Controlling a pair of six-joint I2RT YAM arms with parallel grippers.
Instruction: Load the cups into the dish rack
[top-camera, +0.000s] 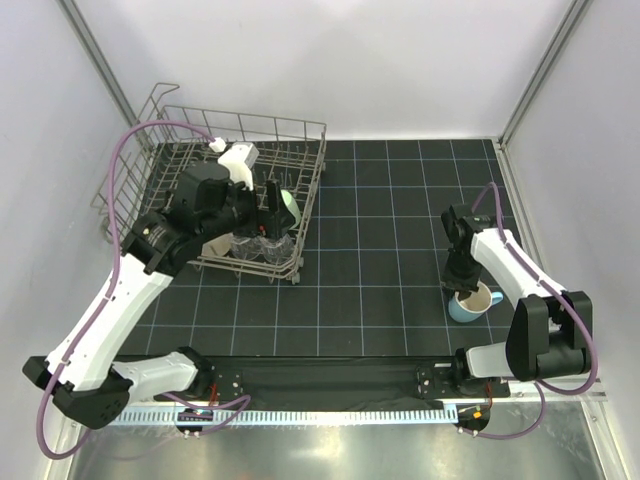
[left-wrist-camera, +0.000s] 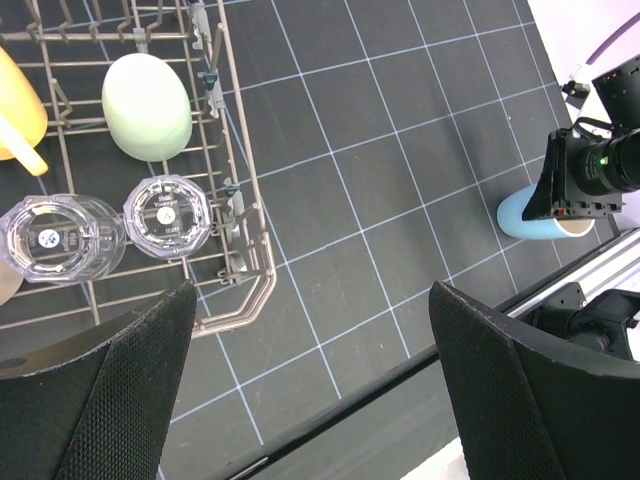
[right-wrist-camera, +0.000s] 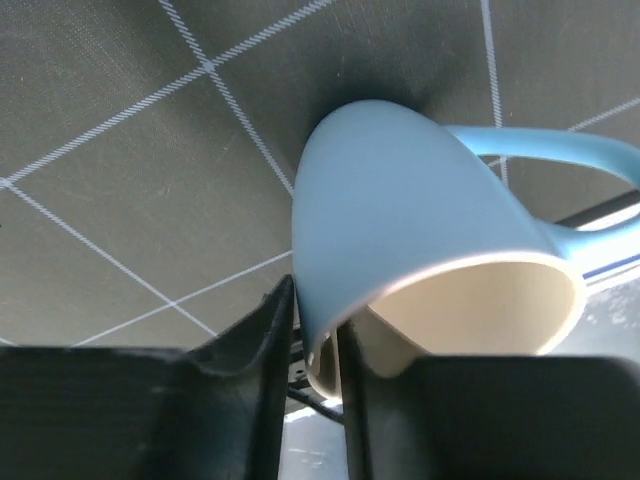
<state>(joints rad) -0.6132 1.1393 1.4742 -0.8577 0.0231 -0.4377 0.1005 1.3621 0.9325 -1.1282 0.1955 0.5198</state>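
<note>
The grey wire dish rack (top-camera: 245, 122) stands at the back left. In it lie a mint-green cup (left-wrist-camera: 147, 105), two clear tumblers (left-wrist-camera: 60, 238) (left-wrist-camera: 165, 215), a yellow mug with a pale yellow handle and a cream cup. My left gripper (left-wrist-camera: 310, 335) hovers open over the rack's near right corner (left-wrist-camera: 240, 200), nothing between its fingers. At the front right, my right gripper (right-wrist-camera: 315, 340) is shut on the light-blue mug (right-wrist-camera: 400, 200), pinching its wall with one finger inside the rim and one outside. From above, that mug (top-camera: 478, 303) sits under the right gripper (top-camera: 463, 285), handle to the right.
A black gridded mat (top-camera: 380, 250) covers the table. White walls with metal posts (top-camera: 535, 80) close in the sides and back. A dark rail (top-camera: 330, 375) and the arm bases run along the near edge, just in front of the mug.
</note>
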